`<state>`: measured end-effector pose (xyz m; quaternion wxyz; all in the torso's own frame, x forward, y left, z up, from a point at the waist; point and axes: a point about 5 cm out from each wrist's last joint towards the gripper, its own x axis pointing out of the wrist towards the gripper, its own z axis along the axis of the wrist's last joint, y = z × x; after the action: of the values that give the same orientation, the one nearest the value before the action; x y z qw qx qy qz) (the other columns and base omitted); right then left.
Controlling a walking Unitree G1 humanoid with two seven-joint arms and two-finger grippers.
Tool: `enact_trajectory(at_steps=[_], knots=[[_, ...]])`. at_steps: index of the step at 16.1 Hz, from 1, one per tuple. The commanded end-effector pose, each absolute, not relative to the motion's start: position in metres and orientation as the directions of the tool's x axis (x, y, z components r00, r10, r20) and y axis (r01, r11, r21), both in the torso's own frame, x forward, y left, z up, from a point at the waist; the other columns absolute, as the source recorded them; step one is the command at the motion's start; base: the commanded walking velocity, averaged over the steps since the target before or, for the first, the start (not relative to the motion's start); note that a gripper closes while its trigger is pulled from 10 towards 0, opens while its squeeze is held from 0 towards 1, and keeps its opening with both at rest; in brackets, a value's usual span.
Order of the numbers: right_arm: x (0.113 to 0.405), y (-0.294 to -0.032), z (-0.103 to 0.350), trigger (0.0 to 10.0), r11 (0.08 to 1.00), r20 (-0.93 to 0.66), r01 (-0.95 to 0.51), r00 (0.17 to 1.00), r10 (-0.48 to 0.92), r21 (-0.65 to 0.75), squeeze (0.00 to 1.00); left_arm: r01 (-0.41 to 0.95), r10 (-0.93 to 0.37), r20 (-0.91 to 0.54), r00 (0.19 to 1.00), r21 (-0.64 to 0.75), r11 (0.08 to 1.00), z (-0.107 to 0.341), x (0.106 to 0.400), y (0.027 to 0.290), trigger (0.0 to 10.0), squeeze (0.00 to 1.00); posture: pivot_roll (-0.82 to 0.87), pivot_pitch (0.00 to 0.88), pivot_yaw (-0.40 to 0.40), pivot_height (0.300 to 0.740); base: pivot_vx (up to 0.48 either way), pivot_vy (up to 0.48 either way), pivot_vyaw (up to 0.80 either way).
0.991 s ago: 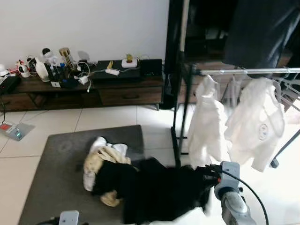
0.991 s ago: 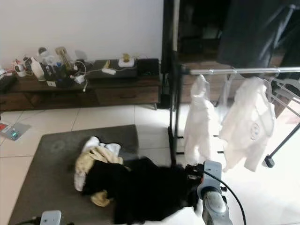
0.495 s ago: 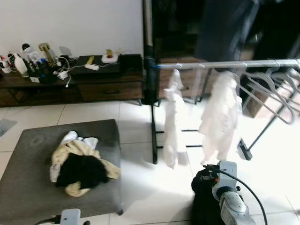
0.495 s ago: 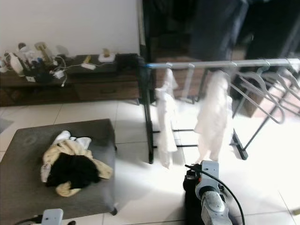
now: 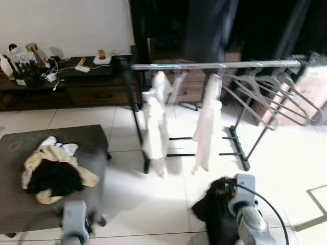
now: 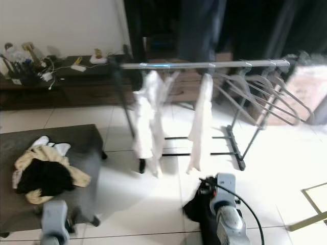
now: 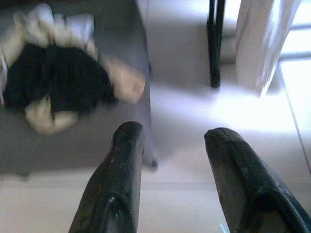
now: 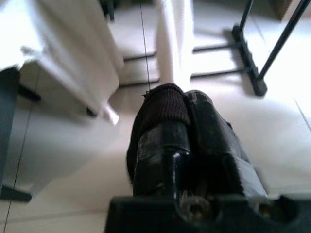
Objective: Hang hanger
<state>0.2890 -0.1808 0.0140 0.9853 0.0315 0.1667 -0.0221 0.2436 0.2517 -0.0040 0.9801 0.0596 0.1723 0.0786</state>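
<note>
Right gripper (image 8: 182,121) clamps a black garment (image 5: 214,212) (hanger hidden); left gripper (image 7: 170,141) gapes empty.

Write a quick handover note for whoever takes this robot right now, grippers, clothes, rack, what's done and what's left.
Right gripper: shut on black garment, held low above the floor in front of the rack.
Left gripper: open, empty, beside the grey ottoman.
Clothes rack: two white garments hanging, empty hangers at its right end.
Clothes pile lies on the ottoman.
Done: black garment picked up.
Left: hang it on the rail. Whether it is on a hanger cannot be seen.
</note>
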Motion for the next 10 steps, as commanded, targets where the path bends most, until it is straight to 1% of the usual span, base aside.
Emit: enact_trajectory(at_steps=[1, 3, 6, 7, 8, 10], knots=[[0.291, -0.190, 0.021, 10.0, 0.995, -0.284, 0.090, 0.956, -0.072, 0.051, 0.00, -0.132, 0.163, -0.321, 0.933, 0.118, 0.984, -0.003, 0.243, 0.246, 10.0, 0.00, 0.06, 0.108, 0.025, 0.740, 0.000, -0.480, 0.00], [0.292, -0.191, 0.027, 10.0, 0.993, -0.254, 0.103, 0.964, -0.085, 0.057, 0.00, -0.109, 0.132, -0.243, 0.961, 0.107, 0.988, 0.013, 0.252, 0.239, 10.0, 0.00, 0.06, 0.098, 0.023, 0.740, 0.000, -0.480, 0.00], [0.292, -0.190, 0.033, 10.0, 0.993, -0.219, 0.098, 0.972, -0.081, 0.065, 0.00, -0.063, 0.083, -0.171, 0.982, 0.120, 0.991, 0.028, 0.253, 0.224, 10.0, 0.00, 0.05, 0.074, 0.019, 0.740, 0.000, -0.480, 0.00], [0.292, -0.189, 0.034, 10.0, 0.993, -0.209, 0.095, 0.975, -0.078, 0.069, 0.00, -0.007, 0.023, -0.117, 0.993, 0.132, 0.991, 0.045, 0.255, 0.212, 10.0, 0.00, 0.05, 0.063, 0.013, 0.740, 0.000, 0.000, 0.00], [0.291, -0.188, 0.033, 10.0, 0.993, -0.213, 0.092, 0.974, -0.076, 0.068, 0.00, 0.010, -0.002, -0.075, 0.997, 0.112, 0.994, 0.056, 0.256, 0.207, 10.0, 0.00, 0.05, 0.058, 0.010, 0.740, 0.000, 0.000, 0.00], [0.290, -0.184, 0.032, 10.0, 0.994, -0.218, 0.081, 0.974, -0.064, 0.068, 0.00, 0.022, -0.021, -0.010, 1.000, 0.120, 0.993, 0.075, 0.251, 0.202, 10.0, 0.00, 0.05, 0.045, 0.006, 0.740, 0.000, 0.000, 0.00]])
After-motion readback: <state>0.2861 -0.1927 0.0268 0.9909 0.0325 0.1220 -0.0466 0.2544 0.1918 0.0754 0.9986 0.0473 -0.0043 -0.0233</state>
